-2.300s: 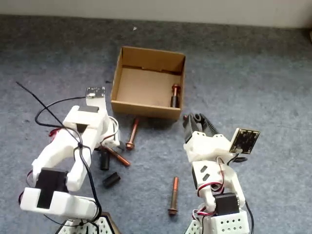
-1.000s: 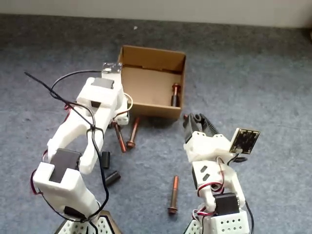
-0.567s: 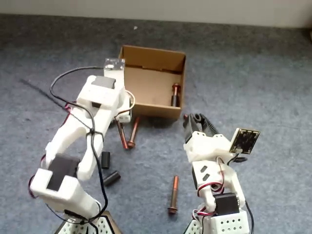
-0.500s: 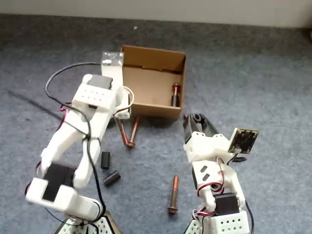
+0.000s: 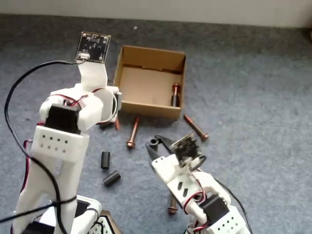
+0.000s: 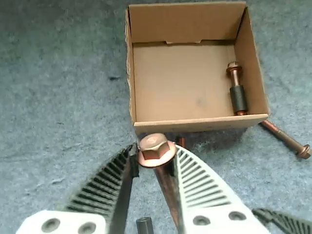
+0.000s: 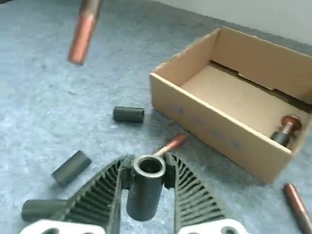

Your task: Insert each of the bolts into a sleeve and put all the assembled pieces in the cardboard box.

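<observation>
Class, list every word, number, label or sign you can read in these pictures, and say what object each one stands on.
No text can be read in these pictures.
Brown cardboard box: faint bluish marks on its outer wall, too blurred to read.
Small dark circuit board on an arm's wrist: any print is too small to read.
Copper-coloured hex-head bolt and black cylindrical sleeve: no lettering visible.

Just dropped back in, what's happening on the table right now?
The left gripper holds a bolt just below its head, raised in front of the cardboard box. The right gripper holds a sleeve upright, open end up. One assembled piece already lies in the box. Other bolts and sleeves lie loose on the carpet, not yet paired.
</observation>
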